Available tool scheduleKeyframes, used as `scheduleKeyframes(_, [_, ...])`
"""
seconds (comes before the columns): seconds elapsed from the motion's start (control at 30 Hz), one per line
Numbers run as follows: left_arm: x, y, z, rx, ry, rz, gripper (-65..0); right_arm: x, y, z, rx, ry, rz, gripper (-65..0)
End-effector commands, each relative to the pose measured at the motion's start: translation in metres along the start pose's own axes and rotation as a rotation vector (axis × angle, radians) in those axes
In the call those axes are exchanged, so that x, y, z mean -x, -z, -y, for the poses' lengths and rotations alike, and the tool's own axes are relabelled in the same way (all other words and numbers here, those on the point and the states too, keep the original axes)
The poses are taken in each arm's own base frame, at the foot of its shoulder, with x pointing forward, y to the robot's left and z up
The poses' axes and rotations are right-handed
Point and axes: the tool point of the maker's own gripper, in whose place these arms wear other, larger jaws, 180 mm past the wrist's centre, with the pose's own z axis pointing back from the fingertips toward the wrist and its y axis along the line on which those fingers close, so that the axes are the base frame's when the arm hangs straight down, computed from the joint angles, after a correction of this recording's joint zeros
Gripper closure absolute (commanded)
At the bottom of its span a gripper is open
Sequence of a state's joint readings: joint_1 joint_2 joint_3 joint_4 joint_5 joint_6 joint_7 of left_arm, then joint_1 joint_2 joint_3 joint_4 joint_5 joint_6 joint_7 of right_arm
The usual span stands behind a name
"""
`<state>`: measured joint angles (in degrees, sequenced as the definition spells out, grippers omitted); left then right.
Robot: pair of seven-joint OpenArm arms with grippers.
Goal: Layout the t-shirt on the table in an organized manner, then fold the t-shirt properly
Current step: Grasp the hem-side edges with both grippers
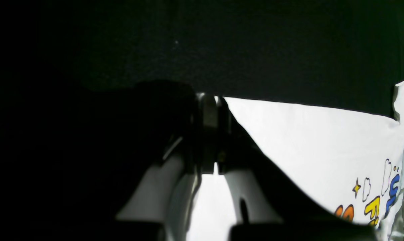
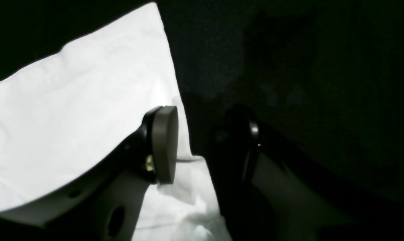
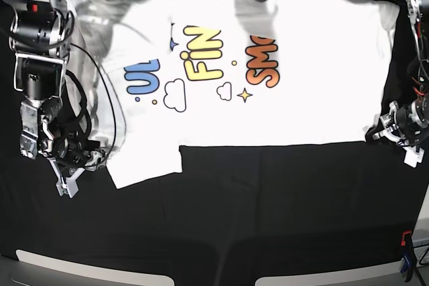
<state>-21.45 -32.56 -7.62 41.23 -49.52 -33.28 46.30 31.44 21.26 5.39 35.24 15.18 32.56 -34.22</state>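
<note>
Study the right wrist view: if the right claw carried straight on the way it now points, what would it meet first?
Probably the t-shirt: the open right claw straddles its edge, one finger over white cloth, the other over the black table. Depth is unclear, so it could strike both together.

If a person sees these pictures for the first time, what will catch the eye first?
First comes the white t-shirt, spread print-up across the far half of the black table, with bright blue, yellow and orange words. Next come the two arms at its sides: the left gripper sits closed at the shirt's corner on the base view's right. The right gripper, with fingers apart, sits at the sleeve on the left.
</note>
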Motion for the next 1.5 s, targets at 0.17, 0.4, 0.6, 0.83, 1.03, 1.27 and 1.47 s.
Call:
scheduleKeyframes(0.17, [-0.026,-0.008,0.003,0.011,0.024,0.062,0.0,0.002,0.006,-0.023,-0.067,-0.033,-0.029,-10.5])
scheduleKeyframes(0.4, [-0.026,-0.008,0.003,0.011,0.024,0.063,0.0,-0.019,0.005,-0.026,-0.085,-0.041,0.068,0.0])
scheduleKeyframes(0.6, [-0.028,-0.008,0.003,0.012,0.025,0.071,0.0,-0.032,0.002,-0.026,-0.083,-0.05,0.092,0.0])
scheduleKeyframes(0.83, [-0.033,-0.008,0.004,0.013,0.026,0.094,0.0,-0.07,-0.007,-0.028,-0.08,-0.072,0.139,0.0])
scheduleKeyframes(1.03, [-0.044,-0.008,0.008,0.02,0.035,0.113,0.0,-0.104,-0.018,-0.028,-0.067,-0.091,0.185,0.0])
scheduleKeyframes(1.27, [-0.09,-0.012,0.028,0.049,0.076,0.176,0.0,-0.14,-0.034,-0.013,0.028,-0.131,0.206,0.0])
scheduleKeyframes(1.47, [-0.117,-0.015,0.04,0.052,0.12,0.191,0.0,-0.172,-0.052,-0.01,0.043,-0.146,0.238,0.0])
